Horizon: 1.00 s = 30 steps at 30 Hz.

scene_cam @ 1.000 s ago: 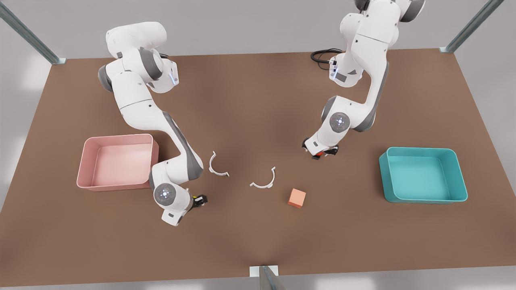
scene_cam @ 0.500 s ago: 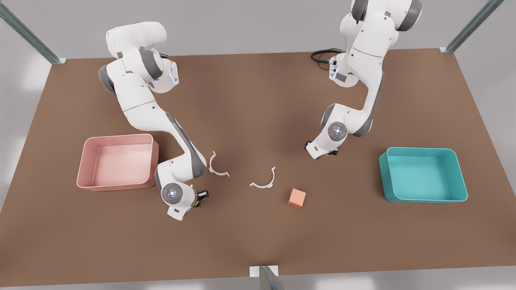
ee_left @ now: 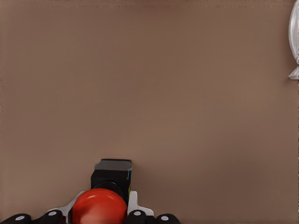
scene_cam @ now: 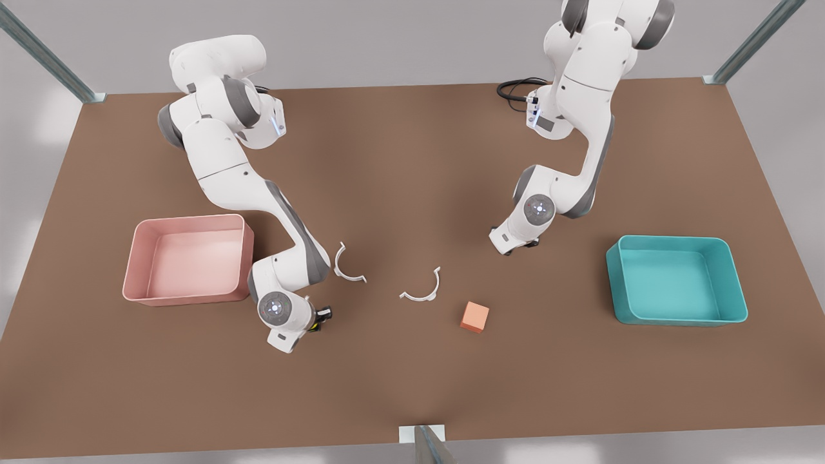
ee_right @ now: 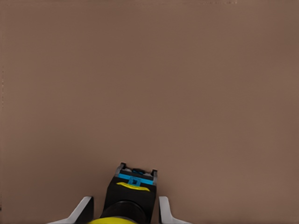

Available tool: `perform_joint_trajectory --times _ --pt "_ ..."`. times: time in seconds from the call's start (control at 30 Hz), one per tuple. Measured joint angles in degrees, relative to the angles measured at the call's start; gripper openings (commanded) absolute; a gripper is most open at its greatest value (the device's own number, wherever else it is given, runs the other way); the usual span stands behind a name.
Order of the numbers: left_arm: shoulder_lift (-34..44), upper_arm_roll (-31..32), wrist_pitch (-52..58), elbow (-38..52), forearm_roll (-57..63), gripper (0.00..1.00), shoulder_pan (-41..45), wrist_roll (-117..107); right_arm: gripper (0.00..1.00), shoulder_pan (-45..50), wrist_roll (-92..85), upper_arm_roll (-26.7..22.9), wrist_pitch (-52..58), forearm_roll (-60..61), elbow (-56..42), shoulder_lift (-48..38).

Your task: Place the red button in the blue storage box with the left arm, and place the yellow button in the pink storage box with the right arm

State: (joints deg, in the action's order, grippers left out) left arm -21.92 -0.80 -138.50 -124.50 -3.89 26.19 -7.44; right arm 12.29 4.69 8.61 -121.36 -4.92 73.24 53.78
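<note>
- Front view: the right pincer (scene_cam: 317,318) sits low on the bench (scene_cam: 399,161) just beside the pink storage box (scene_cam: 188,259). The left pincer (scene_cam: 517,245) is well apart from the blue storage box (scene_cam: 677,278).
- Left wrist view: the left pincer's fingers (ee_left: 132,201) flank the red button (ee_left: 103,198), seemingly gripping. Confirm hold, then lift straight.
- Right wrist view: the right pincer's fingers (ee_right: 164,208) bracket the yellow button (ee_right: 127,200). Clear the box wall first.

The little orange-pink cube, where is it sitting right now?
The small orange-pink cube sits on the brown table in the front view, right of centre, just beside the white curved clip and well left of the teal-blue tray.
</note>
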Motion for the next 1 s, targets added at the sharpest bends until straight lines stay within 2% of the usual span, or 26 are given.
perform_joint_trajectory --times 0.03,0.27,0.37,0.43,0.47,0.53,0.63,0.73,0.87,1.0 --pt "0.84 0.00 0.08 -0.02 0.02 0.49 -0.03 -0.06 0.55 0.01 0.03 0.00 -0.06 0.03 0.00 0.00" --pt "14.92 -0.67 7.05 2.16 0.09 0.50 -3.37 0.09 0.55 0.25 0.13 0.02 -0.17 0.06 -0.15 -0.88" --pt "19.50 -0.85 12.18 3.92 0.10 0.51 -10.92 2.03 0.55 -0.96 0.08 0.19 0.09 0.10 3.13 -7.19" --pt "20.04 -0.92 15.65 6.61 0.12 0.51 -16.76 4.67 0.55 -5.88 -0.12 3.28 0.17 0.15 9.09 -13.68" --pt "19.43 -0.92 17.00 8.03 0.42 0.51 -19.86 6.36 0.43 -10.15 -0.29 6.48 0.21 0.20 12.21 -16.52" --pt "17.19 -0.93 19.10 10.96 1.40 0.51 -26.61 10.06 0.43 -15.04 -0.64 9.52 0.32 0.30 18.75 -23.13" --pt "12.21 -0.97 20.95 15.98 2.13 0.51 -37.28 16.19 0.43 -19.96 -1.40 10.53 2.12 0.41 26.27 -33.85" --pt "5.75 -1.05 21.93 20.90 2.40 0.51 -40.19 22.24 0.43 -27.91 -3.50 10.69 4.52 0.50 32.78 -40.26" --pt "0.24 -1.04 21.50 22.80 2.53 0.50 -39.90 28.87 0.43 -36.31 -7.06 10.55 6.17 0.54 37.46 -40.85" --pt "-4.82 -1.05 19.70 23.87 2.49 0.51 -39.90 34.19 0.46 -40.37 -10.24 10.28 6.13 -0.23 38.37 -32.29"
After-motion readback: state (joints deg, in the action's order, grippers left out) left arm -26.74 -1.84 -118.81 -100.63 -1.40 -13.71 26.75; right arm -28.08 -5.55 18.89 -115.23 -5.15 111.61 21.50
